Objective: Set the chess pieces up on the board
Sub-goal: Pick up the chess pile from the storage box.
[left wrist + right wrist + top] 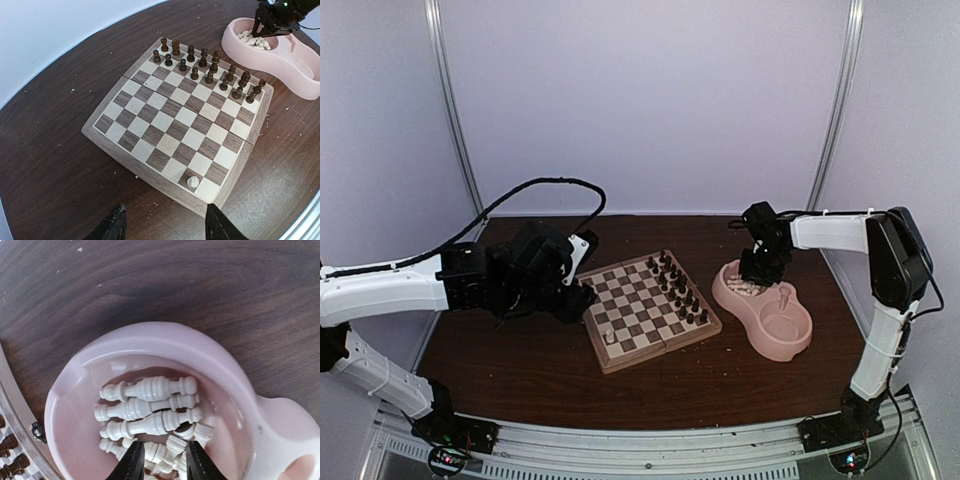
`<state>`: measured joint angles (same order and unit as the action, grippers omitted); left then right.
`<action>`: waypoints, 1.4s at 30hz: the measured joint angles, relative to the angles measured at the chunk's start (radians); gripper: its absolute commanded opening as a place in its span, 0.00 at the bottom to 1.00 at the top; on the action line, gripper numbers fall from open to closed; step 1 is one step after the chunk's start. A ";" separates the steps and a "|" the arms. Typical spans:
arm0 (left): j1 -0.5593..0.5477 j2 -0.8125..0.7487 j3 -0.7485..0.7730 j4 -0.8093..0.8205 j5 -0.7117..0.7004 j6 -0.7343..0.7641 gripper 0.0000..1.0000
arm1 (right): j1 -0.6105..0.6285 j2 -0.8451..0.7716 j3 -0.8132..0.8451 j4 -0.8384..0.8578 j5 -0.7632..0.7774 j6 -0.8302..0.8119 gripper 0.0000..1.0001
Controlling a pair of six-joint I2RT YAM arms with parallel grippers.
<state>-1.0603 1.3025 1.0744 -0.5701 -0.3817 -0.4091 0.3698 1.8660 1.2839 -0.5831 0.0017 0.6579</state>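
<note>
The board (642, 318) lies at the table's middle, with dark pieces (678, 285) ranked along its far right side. One cream-white chess piece (193, 181) stands on the square next to a near corner square of the board (165, 120). Several more white pieces (150, 407) lie heaped in the pink double bowl (165, 335). My right gripper (165, 462) reaches down into that heap, jaws a little apart with pieces lying between the fingers. My left gripper (165, 222) hovers open over the bare table just off the board's left edge, holding nothing.
The pink double bowl (790, 350) sits right of the board; its nearer basin holds no pieces. Crumbs speckle the dark wooden table (50, 165). A black cable (535, 190) loops above the left arm. White walls close off the back and sides.
</note>
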 measured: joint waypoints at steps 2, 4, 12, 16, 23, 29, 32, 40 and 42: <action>0.000 0.000 0.000 0.000 0.000 0.000 0.54 | 0.000 -0.005 0.000 -0.010 0.042 0.035 0.33; 0.000 0.000 -0.001 0.001 0.000 0.000 0.54 | 0.001 -0.005 0.003 -0.021 0.072 0.069 0.33; 0.000 0.000 -0.013 0.004 0.000 0.009 0.54 | 0.001 0.010 0.028 -0.034 0.090 0.125 0.33; 0.000 0.000 -0.013 0.005 0.000 0.017 0.55 | 0.001 0.035 0.053 -0.033 0.089 0.135 0.34; 0.000 0.000 -0.016 0.009 0.000 0.020 0.55 | 0.005 0.072 0.055 -0.032 0.076 0.143 0.34; 0.000 0.000 -0.019 0.011 0.000 0.019 0.55 | 0.006 0.091 0.055 -0.018 0.071 0.154 0.34; 0.000 0.002 -0.021 0.012 0.000 0.019 0.55 | 0.006 0.098 0.056 -0.010 0.068 0.154 0.33; 0.000 0.012 -0.022 0.016 0.000 0.019 0.55 | 0.006 0.117 0.073 0.006 0.055 0.158 0.28; 0.000 0.013 -0.022 0.016 0.000 0.020 0.55 | 0.006 0.121 0.075 0.013 0.048 0.159 0.25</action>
<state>-1.0603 1.3155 1.0527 -0.5537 -0.3820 -0.3893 0.3756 1.9865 1.3586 -0.5697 0.0494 0.8169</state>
